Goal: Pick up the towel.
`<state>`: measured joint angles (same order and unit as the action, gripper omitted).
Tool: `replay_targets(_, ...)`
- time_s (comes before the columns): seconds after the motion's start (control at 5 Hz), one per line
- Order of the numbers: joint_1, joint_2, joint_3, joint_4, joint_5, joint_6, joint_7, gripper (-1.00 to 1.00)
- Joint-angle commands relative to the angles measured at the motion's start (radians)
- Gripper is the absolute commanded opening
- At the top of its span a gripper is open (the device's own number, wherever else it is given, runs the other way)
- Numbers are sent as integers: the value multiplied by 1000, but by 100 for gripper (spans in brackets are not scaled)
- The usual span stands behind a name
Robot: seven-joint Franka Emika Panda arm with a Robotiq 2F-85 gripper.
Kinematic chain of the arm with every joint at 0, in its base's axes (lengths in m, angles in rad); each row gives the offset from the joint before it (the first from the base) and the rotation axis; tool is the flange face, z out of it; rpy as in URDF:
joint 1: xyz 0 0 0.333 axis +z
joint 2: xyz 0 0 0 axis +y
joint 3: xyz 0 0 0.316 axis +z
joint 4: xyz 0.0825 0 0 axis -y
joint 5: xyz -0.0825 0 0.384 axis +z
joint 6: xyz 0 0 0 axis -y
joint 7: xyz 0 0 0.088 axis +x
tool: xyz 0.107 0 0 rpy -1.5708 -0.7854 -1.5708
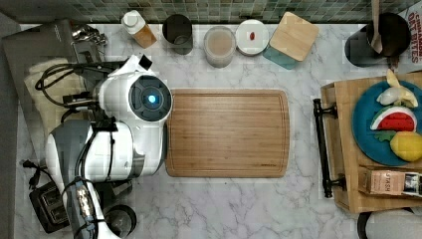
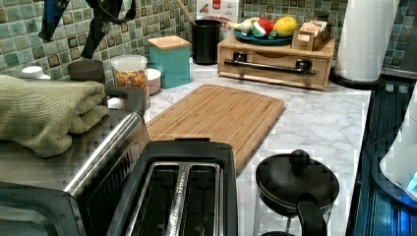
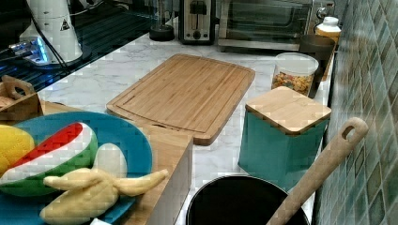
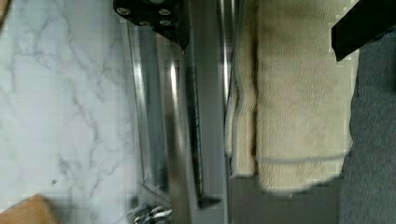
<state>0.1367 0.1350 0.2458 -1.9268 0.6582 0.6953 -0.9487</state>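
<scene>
towel (image 2: 44, 110) atop toaster oven (image 2: 74, 187) — far edge cropped

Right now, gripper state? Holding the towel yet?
Gripper: open, holding nothing; its fingers are still above the towel, which lies folded on the toaster oven.

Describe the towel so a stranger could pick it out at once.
Find the toaster oven, the large steel appliance at the left view's left, beside the black toaster. The towel lies folded on its top. It is the soft, pale cream-beige cloth, unlike the hard wooden cutting board flat on the marble counter.
</scene>
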Motion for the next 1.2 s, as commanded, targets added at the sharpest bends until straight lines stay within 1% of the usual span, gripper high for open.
replay_targets(0.2, 83, 90, 97, 185, 3, 15, -66, 100)
replay_targets(0.4, 80, 117, 127, 211, -32, -10, -51, 100)
replay_targets(0.6, 89, 112, 125, 190, -26, 26, -35, 100)
replay_targets(0.8, 108, 152, 104, 217, -62, -14, 20, -100)
replay_targets(1.0, 119, 207, 96, 271, -98, -81, 66, -100)
replay_targets(1.2, 124, 238, 97, 301, -117, -123, 81, -100)
